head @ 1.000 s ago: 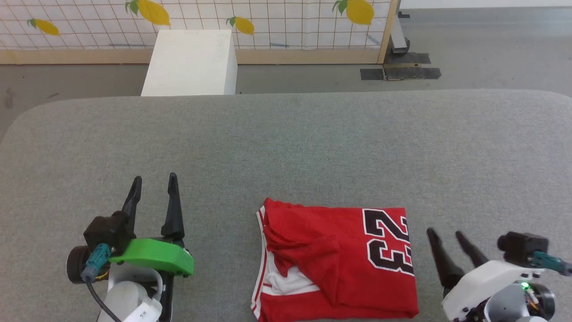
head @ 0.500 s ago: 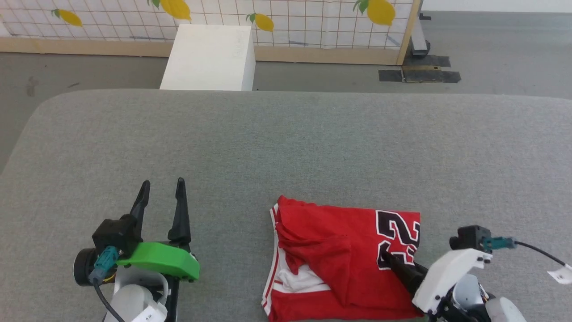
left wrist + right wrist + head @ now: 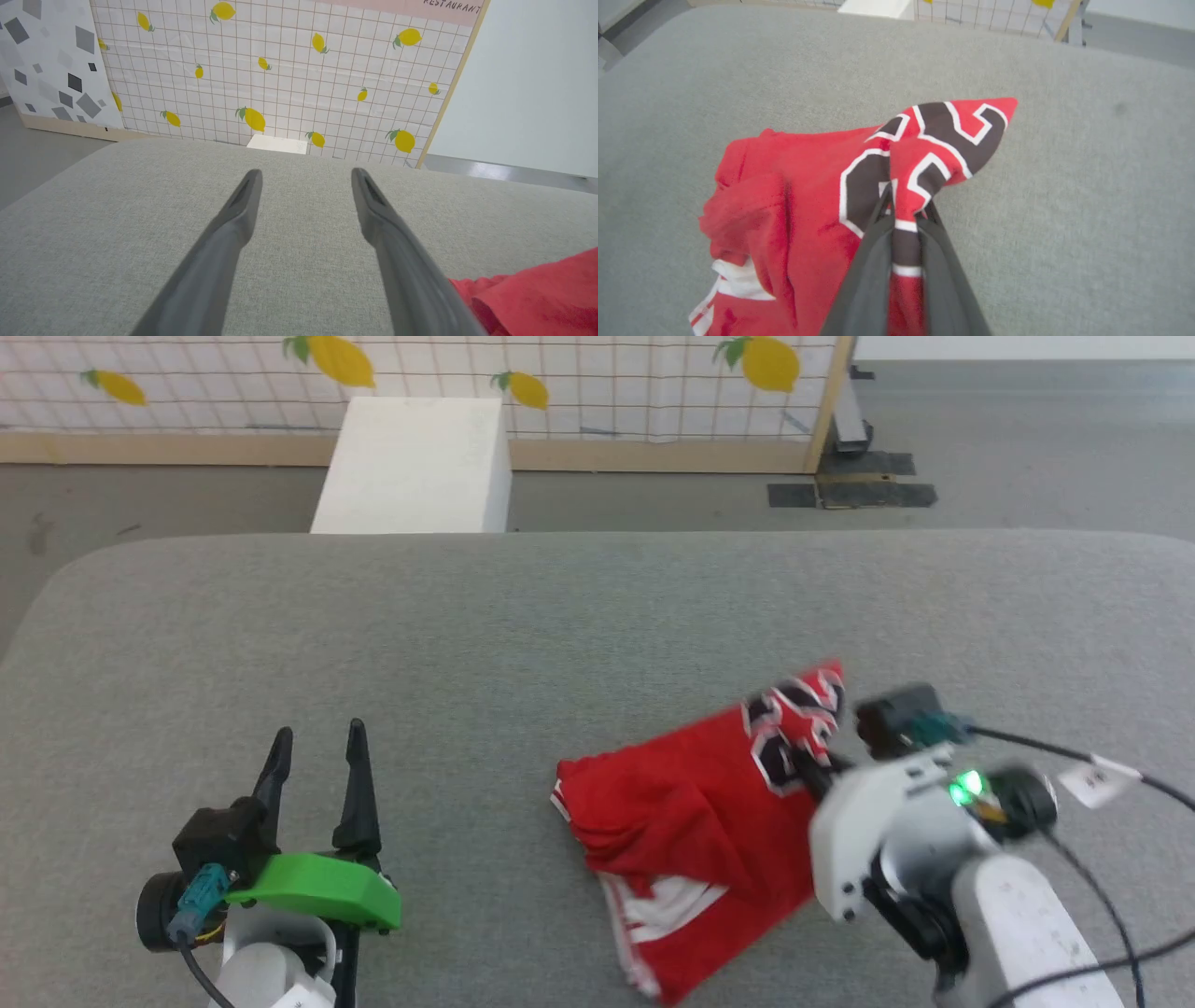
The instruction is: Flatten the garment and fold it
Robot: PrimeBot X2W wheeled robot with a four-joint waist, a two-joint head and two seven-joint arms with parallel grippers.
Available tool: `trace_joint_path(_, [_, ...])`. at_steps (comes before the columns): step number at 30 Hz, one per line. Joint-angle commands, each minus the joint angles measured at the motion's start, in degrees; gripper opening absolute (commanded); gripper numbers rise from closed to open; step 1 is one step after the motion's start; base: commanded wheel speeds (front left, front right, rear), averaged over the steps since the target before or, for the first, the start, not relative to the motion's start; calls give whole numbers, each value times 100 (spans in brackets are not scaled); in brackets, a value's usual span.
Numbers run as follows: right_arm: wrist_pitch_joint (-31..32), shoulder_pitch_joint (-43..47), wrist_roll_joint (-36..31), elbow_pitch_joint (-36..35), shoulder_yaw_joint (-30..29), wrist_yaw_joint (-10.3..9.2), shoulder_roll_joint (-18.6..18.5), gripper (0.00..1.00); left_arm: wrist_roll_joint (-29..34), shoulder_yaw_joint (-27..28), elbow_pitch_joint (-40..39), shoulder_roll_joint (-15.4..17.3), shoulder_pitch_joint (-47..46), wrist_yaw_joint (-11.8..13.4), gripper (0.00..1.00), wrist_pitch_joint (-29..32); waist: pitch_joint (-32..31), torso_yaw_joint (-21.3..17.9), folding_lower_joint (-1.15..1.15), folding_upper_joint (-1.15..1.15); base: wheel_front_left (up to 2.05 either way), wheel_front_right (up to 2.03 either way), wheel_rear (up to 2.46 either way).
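The garment (image 3: 686, 812) is a red cloth with black, white-edged numbers and a white sleeve patch, lying bunched on the grey table (image 3: 560, 635) at the near right. My right gripper (image 3: 810, 767) is shut on the numbered part and holds that corner lifted off the table. In the right wrist view the two dark fingers (image 3: 873, 261) pinch a fold of the garment (image 3: 794, 205) between them. My left gripper (image 3: 317, 754) stands open at the near left, apart from the cloth. Its fingers (image 3: 233, 228) hold nothing, with the garment's red edge (image 3: 537, 298) at the lower right.
A white box (image 3: 411, 467) stands on the floor beyond the table's far edge. Behind it runs a lemon-patterned screen (image 3: 579, 383) with a wooden frame. Cables and a white tag (image 3: 1092, 779) trail from my right wrist.
My right gripper has moved onto the garment, shut on its numbered part and lifted it up and away from me. The cloth is turned but still folded. The left arm has not moved.
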Motion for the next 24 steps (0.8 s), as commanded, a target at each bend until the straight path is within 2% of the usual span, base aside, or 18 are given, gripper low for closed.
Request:
trace_joint_path(1, [60,-234,-336,-214,156,-9,-105,0,-63,30,-37,-19,2,4,100,-22,71,-234,0,0,0,0,0])
trace_joint_path(3, [185,-460,-672,-422,450,-9,-374,0,-63,62,-73,-19,-33,-1,100,-22,134,-406,0,0,0,0,0])
trace_joint_path(7, [327,-944,-788,-487,839,-9,-1024,0,-49,28,-193,-20,-86,28,100,-22,266,-779,0,0,0,0,0])
trace_joint_path(17, [245,-2065,-476,389,1210,-9,-2439,0,101,32,-452,34,-493,-7,100,-22,921,-1748,0,0,0,0,0])
trace_joint_path(24, [-158,-2665,-556,1336,936,-9,-2865,0,245,-26,-688,218,-784,-1,100,-1,1508,-2083,0,0,0,0,0])
